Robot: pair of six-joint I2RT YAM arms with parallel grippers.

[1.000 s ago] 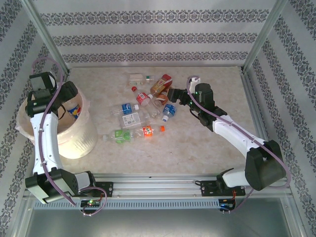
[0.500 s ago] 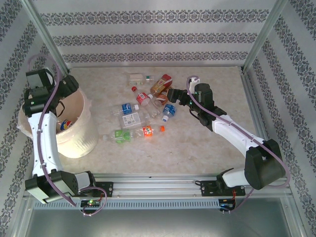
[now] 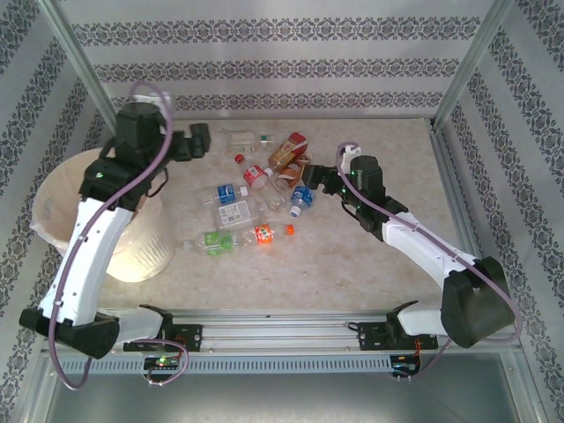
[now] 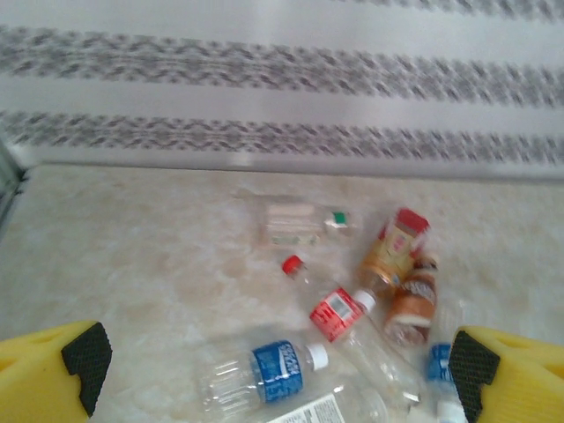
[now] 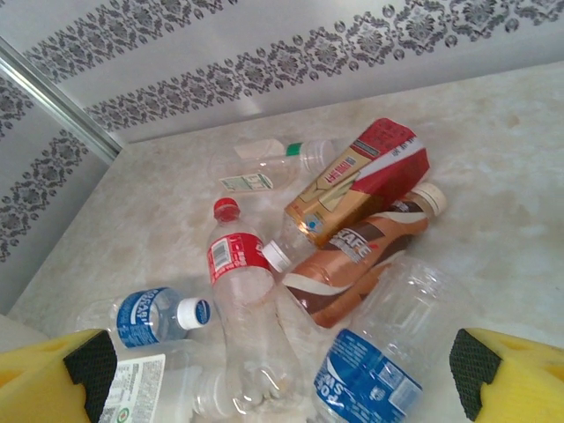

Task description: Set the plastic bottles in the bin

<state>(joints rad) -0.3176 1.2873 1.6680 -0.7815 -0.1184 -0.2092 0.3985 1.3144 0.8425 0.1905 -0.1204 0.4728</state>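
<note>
i have two tools here, and both stand with the fingers wide apart and nothing between them. my left tool [image 3: 198, 141] hangs in the air near the far-left corner of the tabletop [image 3: 352, 264], beside the bin [image 3: 132, 256], which sits at the left edge. my right tool [image 3: 310, 182] is well above the table, at the right side of the plastic bottles [image 3: 256, 198], which lie in a loose heap in the middle, toward the far edge.

the danger i see is the crowding. in front of my right tool a blue-label bottle [image 5: 370, 379] lies pressed against a brown bottle [image 5: 352, 256]. if i come down there, one finger can land on the neighbour and not beside it. then the round bottles roll away (maybe to the far wall [image 3: 282, 97]). also, both arms point to the same heap, so they can meet. my left arm crosses over the bin's rim and could knock it when it swings.

the right side and the near edge are bare, with good room to move. two bottles, green [image 3: 211, 240] and orange [image 3: 262, 233], lie apart nearer to me, so i think they are easier.
</note>
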